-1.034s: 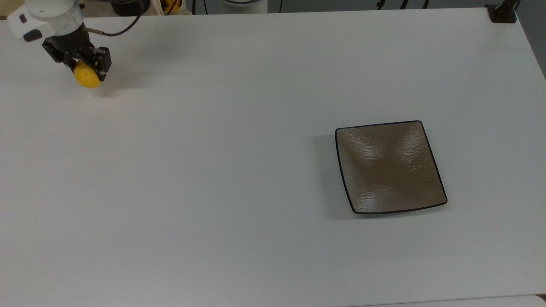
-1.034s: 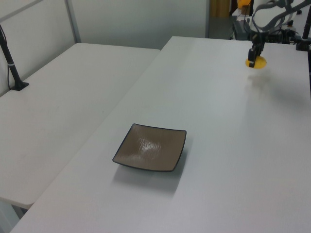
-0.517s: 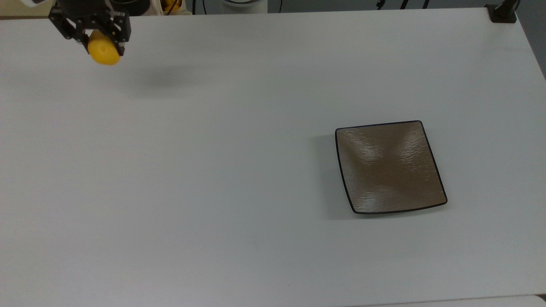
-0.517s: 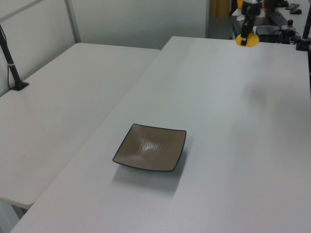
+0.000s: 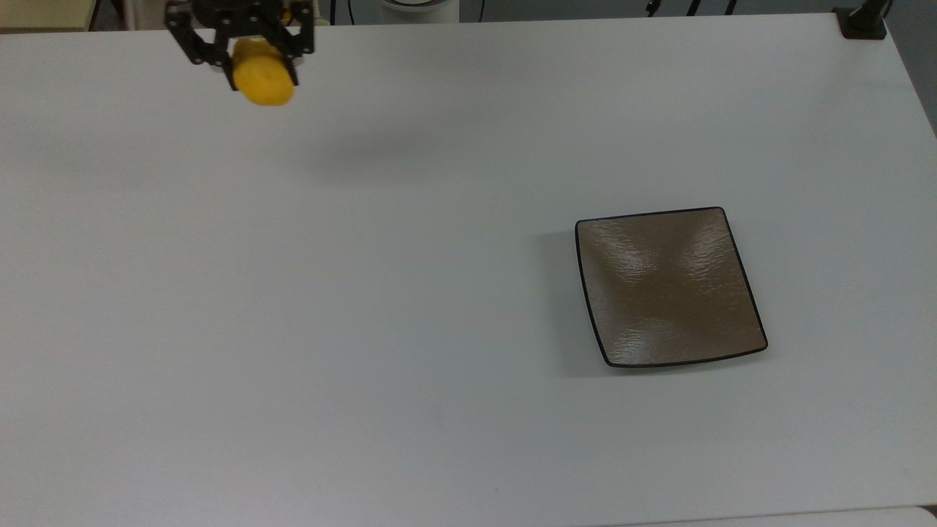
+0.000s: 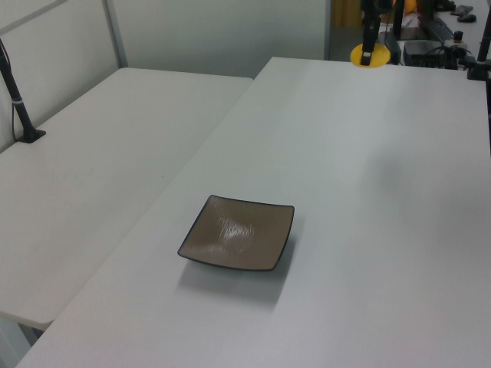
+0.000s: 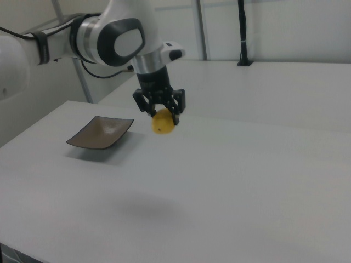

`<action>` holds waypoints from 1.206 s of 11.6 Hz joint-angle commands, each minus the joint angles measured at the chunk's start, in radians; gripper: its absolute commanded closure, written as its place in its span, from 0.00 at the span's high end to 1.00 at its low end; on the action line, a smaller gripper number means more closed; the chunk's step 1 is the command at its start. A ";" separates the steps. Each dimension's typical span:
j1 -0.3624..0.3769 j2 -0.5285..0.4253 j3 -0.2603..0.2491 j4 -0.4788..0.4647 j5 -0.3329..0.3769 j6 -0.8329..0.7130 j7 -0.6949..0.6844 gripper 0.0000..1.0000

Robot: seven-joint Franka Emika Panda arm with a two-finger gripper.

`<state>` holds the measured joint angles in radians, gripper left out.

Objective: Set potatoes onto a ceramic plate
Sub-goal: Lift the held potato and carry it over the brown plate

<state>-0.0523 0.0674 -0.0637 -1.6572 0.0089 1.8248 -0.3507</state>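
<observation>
Top view: at the upper left of the frame the claw [image 5: 252, 55] grips the yellow potato [image 5: 263, 80] between its black fingers, held clear above the white bench [image 5: 366, 293]. The square brown plate [image 5: 667, 287] lies right of centre, well apart from the potato.

Left view: the potato [image 6: 369, 55] hangs in the claw [image 6: 368, 47] at the top right of the frame; the plate [image 6: 237, 232] sits flat just below the centre.

Right view: the claw [image 7: 160, 112], clamped on the potato [image 7: 163, 121], hovers above the bench [image 7: 247, 181] near the frame's centre. The plate [image 7: 100, 132] rests to its left.
</observation>
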 commanded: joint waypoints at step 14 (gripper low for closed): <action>0.437 0.337 0.131 0.105 -0.001 0.652 0.572 0.24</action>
<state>0.3475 0.3338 0.0756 -1.5771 0.0106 2.3816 0.1888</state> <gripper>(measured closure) 0.379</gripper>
